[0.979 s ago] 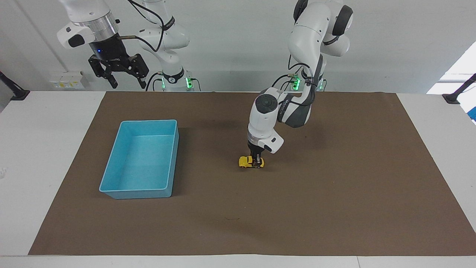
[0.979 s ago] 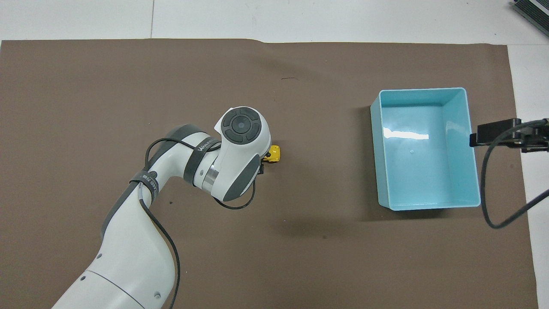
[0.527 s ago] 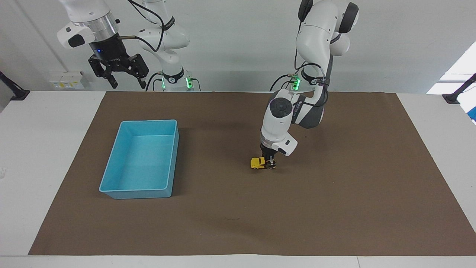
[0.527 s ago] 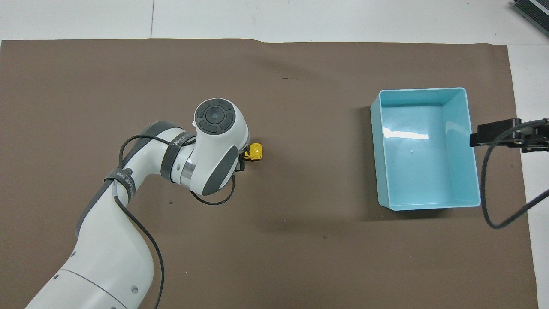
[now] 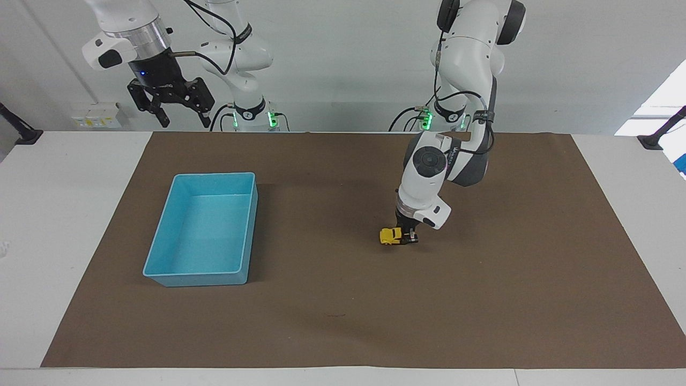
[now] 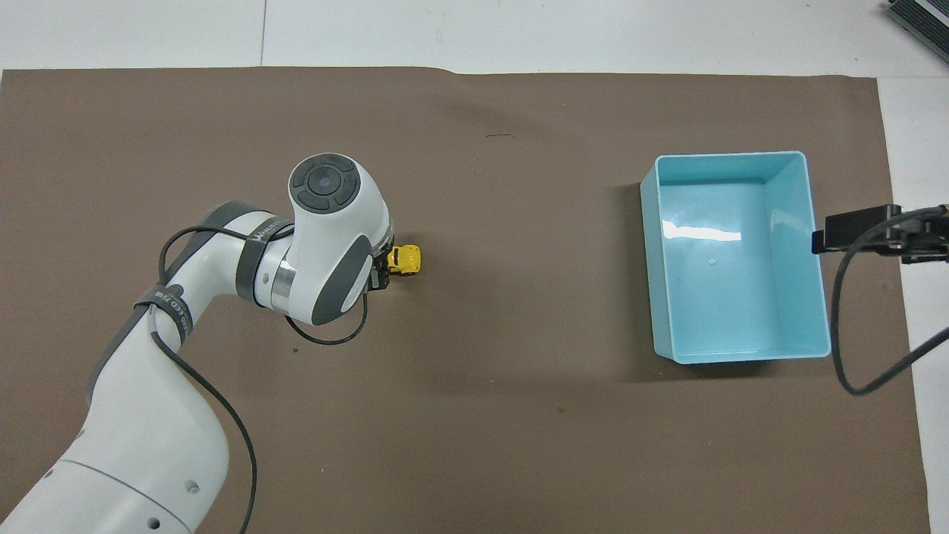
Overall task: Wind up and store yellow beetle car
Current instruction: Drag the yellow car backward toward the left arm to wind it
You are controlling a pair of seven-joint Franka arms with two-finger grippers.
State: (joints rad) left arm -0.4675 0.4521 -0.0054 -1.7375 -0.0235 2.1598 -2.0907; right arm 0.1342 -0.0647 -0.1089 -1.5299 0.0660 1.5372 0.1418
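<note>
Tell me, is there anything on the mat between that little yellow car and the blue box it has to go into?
Nothing visible. The left gripper is shut on the yellow beetle car down on the brown mat; only bare mat lies between it and the blue bin, which is empty. The right gripper waits open, up in the air by the table's edge.

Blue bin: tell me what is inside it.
The blue bin holds nothing: its bare floor shows in both views. The yellow beetle car sits on the brown mat, gripped by the left tool.
</note>
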